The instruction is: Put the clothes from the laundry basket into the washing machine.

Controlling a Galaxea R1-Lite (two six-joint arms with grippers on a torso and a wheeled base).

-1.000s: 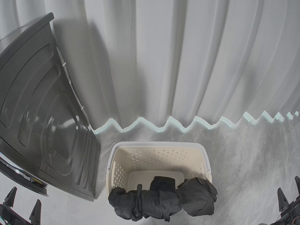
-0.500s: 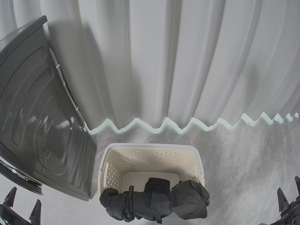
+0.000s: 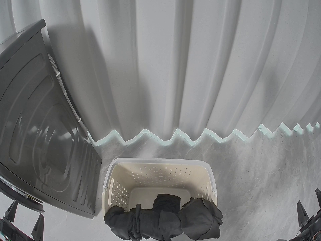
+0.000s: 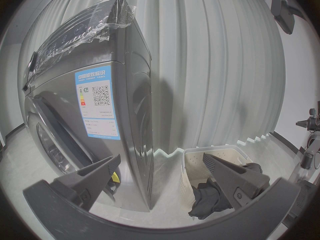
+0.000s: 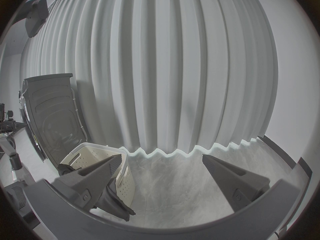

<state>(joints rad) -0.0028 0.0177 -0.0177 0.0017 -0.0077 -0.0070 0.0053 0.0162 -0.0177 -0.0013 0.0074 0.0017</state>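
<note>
A cream laundry basket (image 3: 157, 162) stands on the floor in front of me, with dark clothes (image 3: 164, 220) draped over its near rim. The grey washing machine (image 3: 40, 134) stands to the left of the basket; its round door (image 4: 50, 140) faces away from the basket. My left gripper (image 3: 24, 215) hangs open at the lower left, below the machine, holding nothing. My right gripper (image 3: 311, 203) is open at the lower right, well clear of the basket. The basket (image 4: 213, 154) and clothes (image 4: 213, 197) lie beyond the left fingers; the basket (image 5: 96, 157) also sits past the right gripper (image 5: 160, 180).
A white pleated curtain (image 3: 187, 61) hangs behind the basket down to the floor. Grey marbled floor (image 3: 264, 174) lies open to the right of the basket. A narrow strip of floor separates the machine's side from the basket.
The whole head view has shifted: machine and basket sit lower and further left in the picture. Both grippers keep their places at the bottom corners, still open.
</note>
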